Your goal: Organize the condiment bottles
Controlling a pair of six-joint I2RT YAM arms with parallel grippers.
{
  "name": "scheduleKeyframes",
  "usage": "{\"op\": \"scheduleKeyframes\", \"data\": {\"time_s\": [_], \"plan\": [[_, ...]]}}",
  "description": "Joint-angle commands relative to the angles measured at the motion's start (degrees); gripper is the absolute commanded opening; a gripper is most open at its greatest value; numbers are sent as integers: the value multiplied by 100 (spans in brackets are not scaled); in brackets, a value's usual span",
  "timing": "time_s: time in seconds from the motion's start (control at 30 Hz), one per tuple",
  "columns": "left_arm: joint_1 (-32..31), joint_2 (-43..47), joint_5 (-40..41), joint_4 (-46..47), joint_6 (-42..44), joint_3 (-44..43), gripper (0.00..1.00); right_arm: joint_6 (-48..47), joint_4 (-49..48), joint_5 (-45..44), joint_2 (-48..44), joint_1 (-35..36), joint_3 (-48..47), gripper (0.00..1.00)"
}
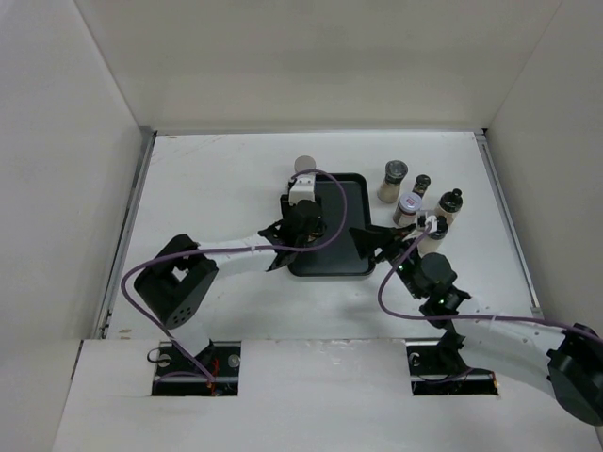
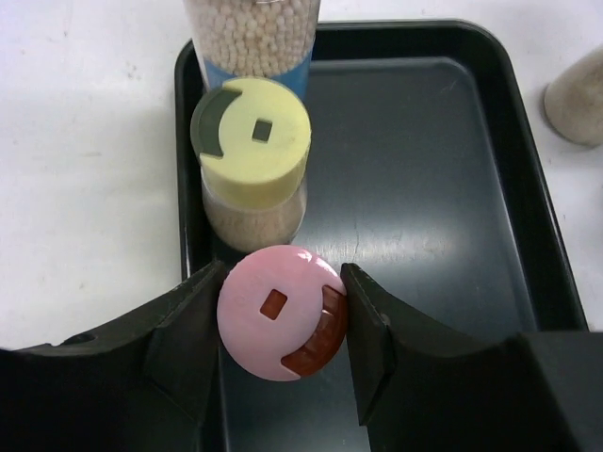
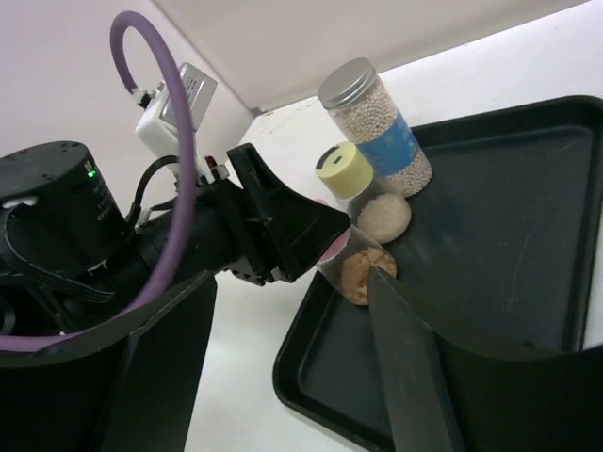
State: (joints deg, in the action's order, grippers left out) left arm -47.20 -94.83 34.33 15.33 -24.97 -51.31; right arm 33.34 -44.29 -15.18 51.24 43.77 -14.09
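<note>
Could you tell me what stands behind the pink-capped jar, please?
A yellow-capped jar stands right behind it, then a taller blue-labelled jar. The yellow jar's base is in view, but contact is unclear.

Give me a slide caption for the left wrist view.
Left end effector around a pink-capped jar over the black tray, in line with a yellow-capped jar and a bead-filled jar.
</note>
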Motion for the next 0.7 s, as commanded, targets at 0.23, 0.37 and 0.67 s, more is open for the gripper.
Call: {"op": "scheduleKeyframes", "data": {"time_s": [0.23,0.37,0.67], "plan": [[5,121,215,444,142,-20,84,85,17,-178,-281,-180,73,85],[-4,656,180,462,150,173,100,50,61,-266,-264,-277,73,83],[101,2924,1048,1525,159,1859,100,-91,1517,-564,-440,-453,-725,24]]}}
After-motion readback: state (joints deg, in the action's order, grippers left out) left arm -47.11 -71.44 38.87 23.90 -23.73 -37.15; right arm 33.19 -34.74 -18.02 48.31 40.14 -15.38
